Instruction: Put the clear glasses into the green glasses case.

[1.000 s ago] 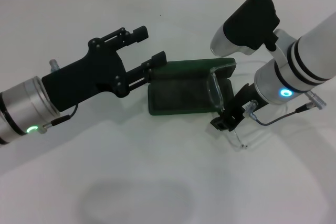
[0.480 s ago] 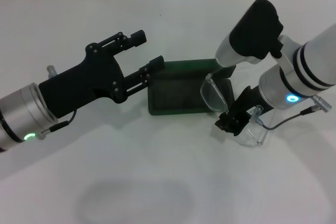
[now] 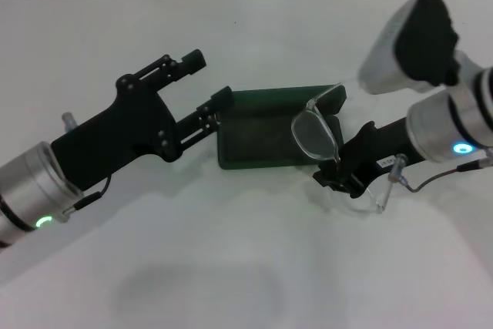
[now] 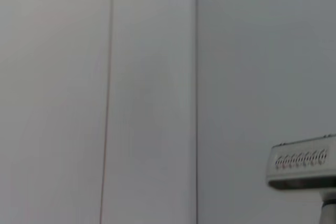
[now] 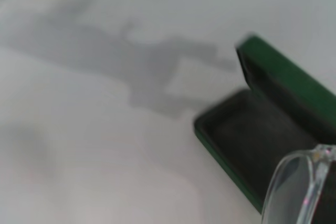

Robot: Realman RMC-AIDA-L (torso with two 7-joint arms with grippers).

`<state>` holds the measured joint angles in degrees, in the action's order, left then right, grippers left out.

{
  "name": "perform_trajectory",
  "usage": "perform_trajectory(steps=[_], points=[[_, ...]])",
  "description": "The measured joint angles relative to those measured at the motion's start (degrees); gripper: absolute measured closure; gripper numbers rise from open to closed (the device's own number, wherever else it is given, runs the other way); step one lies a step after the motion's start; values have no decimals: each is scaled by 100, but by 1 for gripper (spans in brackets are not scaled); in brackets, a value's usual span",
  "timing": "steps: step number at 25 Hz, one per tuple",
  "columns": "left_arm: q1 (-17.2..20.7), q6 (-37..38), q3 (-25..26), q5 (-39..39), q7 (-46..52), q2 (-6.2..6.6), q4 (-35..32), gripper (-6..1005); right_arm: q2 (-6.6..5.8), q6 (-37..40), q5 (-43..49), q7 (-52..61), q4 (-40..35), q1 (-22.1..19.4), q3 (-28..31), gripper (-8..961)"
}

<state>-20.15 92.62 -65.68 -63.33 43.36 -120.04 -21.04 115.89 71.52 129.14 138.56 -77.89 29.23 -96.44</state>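
The green glasses case (image 3: 262,132) lies open in the middle of the white table, its dark lining facing up; the right wrist view shows its near corner (image 5: 252,145). The clear glasses (image 3: 316,132) hang over the case's right end, one lens above the lining and the other end trailing over the table to the right. My right gripper (image 3: 339,175) is shut on the glasses' frame just right of the case. A clear lens (image 5: 294,190) fills the corner of the right wrist view. My left gripper (image 3: 206,82) is open, its fingers at the case's left end.
A white tiled wall edge runs along the back of the table (image 3: 231,267). The left wrist view shows only a pale wall and a white box-shaped fixture (image 4: 302,162).
My right arm has swung outward and tilted the glasses, so one lens now stands over the case's right end. The left gripper has drawn slightly back to the left.
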Motion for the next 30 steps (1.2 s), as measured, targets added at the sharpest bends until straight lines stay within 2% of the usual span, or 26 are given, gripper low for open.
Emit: perform_trajectory(steps=[4,8,15,21,23,27,30], points=[[-82,296,1,697,-660,-21,839,361,11,-42,-638,-889,39,-389,522,831],[-101,375,-6,1292,-918,-61,1314,363,15,-82,-1348,-1865,275,-744,1032,831],[-267,415,21,1901,-1343,-72,1947,375,-20,-40,-3835,-4748,1482,-1108,1712,830],[-377,317,37,2387,-1565,-72,2184,385,-9,114,-5664,-7380,3061,-949,1795,830],[-387,289,38,2466,-1534,-72,2190,388,-5,151,-5968,-7861,3453,-844,1787,830],[-442,281,5,2536,-1043,-66,2179,393,-4,192,-6124,-8501,3951,-631,1764,831],[-528,276,-302,2232,-559,9,1859,395,-30,255,-6026,-8955,4005,-586,1706,832]])
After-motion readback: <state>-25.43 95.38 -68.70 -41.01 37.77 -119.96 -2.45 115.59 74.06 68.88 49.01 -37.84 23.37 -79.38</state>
